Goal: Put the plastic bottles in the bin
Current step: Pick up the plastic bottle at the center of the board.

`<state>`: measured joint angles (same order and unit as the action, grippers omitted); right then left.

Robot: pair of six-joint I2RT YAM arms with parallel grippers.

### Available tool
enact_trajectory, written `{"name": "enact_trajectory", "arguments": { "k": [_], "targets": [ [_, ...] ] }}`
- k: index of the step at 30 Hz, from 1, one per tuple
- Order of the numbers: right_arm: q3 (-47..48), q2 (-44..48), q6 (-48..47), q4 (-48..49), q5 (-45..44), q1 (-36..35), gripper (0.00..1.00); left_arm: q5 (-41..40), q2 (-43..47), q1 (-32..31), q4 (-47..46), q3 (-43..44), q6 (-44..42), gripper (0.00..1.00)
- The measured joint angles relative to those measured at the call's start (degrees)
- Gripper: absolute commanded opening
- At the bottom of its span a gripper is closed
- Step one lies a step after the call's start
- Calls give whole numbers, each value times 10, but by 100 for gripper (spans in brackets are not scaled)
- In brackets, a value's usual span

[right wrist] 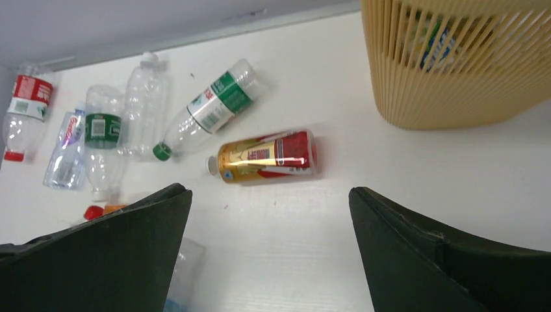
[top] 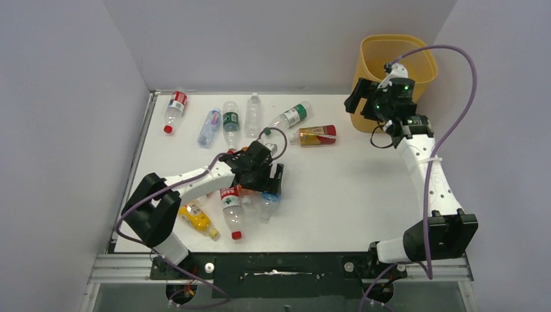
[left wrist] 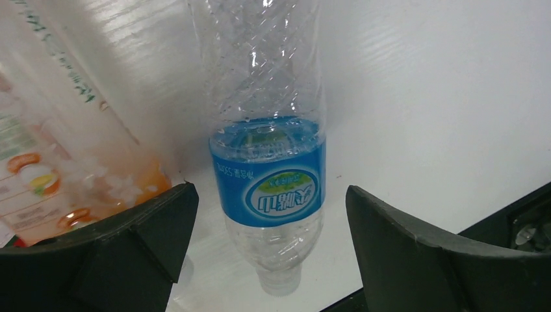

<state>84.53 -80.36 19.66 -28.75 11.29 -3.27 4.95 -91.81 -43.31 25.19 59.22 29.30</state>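
Two tools open: left tool (top: 268, 184) low mid-frame straddling blue-label bottle (left wrist: 269, 182); right tool (right wrist: 268, 195) raised upper right beside bin (top: 373, 55), blue-green item (right wrist: 432, 45) inside.

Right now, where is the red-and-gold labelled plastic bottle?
The red-and-gold bottle lies on its side right of centre in the top view, beside the green-capped clear bottle and left of the yellow plastic bin.
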Motion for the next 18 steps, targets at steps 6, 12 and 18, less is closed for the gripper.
{"name": "enact_trajectory", "arguments": {
  "k": [6,12,18],
  "targets": [
    [-80,20,12,-9,6,-19,97,-20,-39,-18,-2,3,-1,75],
    [-127,40,30,-9,21,-25,97,-27,-48,-38,-13,3,3,41],
    [-143,50,45,-5,38,-31,97,-27,-46,-42,-24,3,5,37]
  ]
}}
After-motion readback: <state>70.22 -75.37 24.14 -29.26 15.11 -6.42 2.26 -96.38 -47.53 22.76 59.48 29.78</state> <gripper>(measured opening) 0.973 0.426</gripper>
